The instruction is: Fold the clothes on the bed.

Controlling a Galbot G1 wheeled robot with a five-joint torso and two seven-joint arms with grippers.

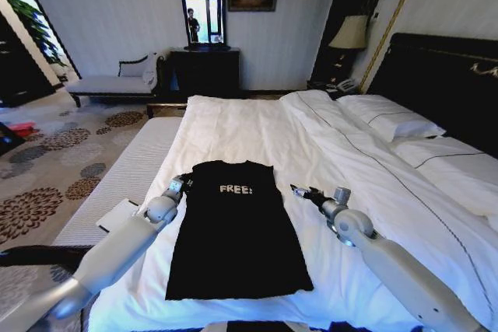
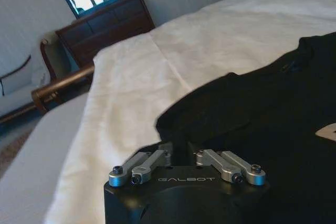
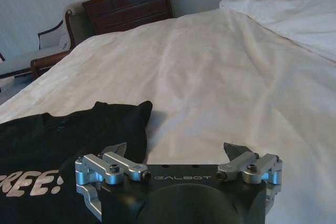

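Observation:
The clothes, a black T-shirt [image 1: 233, 239] with white "FREE!" lettering, lie flat on the white duvet of the bed [image 1: 257, 126], only the right sleeve tucked in. My left gripper [image 1: 179, 185] is at the shirt's left shoulder. In the left wrist view its jaws [image 2: 179, 151] are drawn together, with black fabric [image 2: 252, 114] bunched over them. My right gripper [image 1: 299, 190] hovers just right of the shirt's other shoulder, over bare duvet. In the right wrist view it [image 3: 176, 148] stands open, and the shirt's corner [image 3: 126, 116] lies just beside it.
A pale padded bench [image 1: 117, 180] runs along the bed's left side, with a white flat item [image 1: 118, 214] on it. Pillows [image 1: 389, 118] and a dark headboard [image 1: 443, 75] are at the right. A dark dresser [image 1: 204, 68] and a chaise [image 1: 109, 83] stand by the far wall.

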